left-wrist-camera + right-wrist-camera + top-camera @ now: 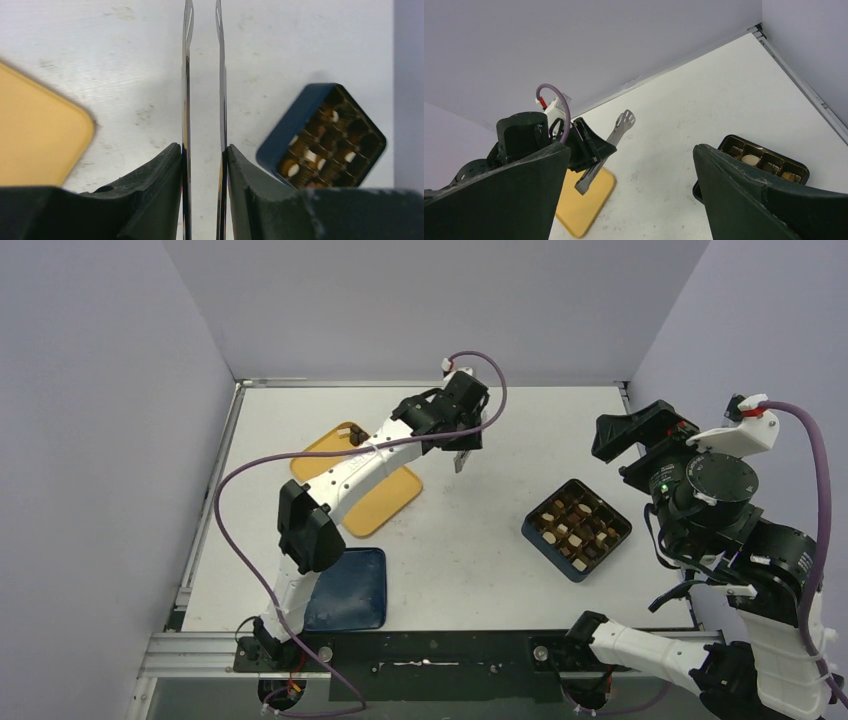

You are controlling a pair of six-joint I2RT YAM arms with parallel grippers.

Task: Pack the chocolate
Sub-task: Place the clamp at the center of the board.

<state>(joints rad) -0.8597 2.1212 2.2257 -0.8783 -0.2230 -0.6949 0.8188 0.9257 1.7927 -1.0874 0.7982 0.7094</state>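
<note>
Left gripper (202,150) pinching tongs (187,90), right gripper (631,150) spread; their slim tips could slip off a tiny chocolate (311,156), missing the box (287,132)

Soft, even light falls from above on the white table (480,540), bright but without hard glare; shadows are faint and blurred at their edges. In the left wrist view the yellow tray (35,135), the blue box (280,145) and the chocolate (311,156) in it are smeared and soft, while the tongs (187,100) carry thin bright streaks; in the right wrist view the grey walls (574,45) look flat and evenly lit.
</note>
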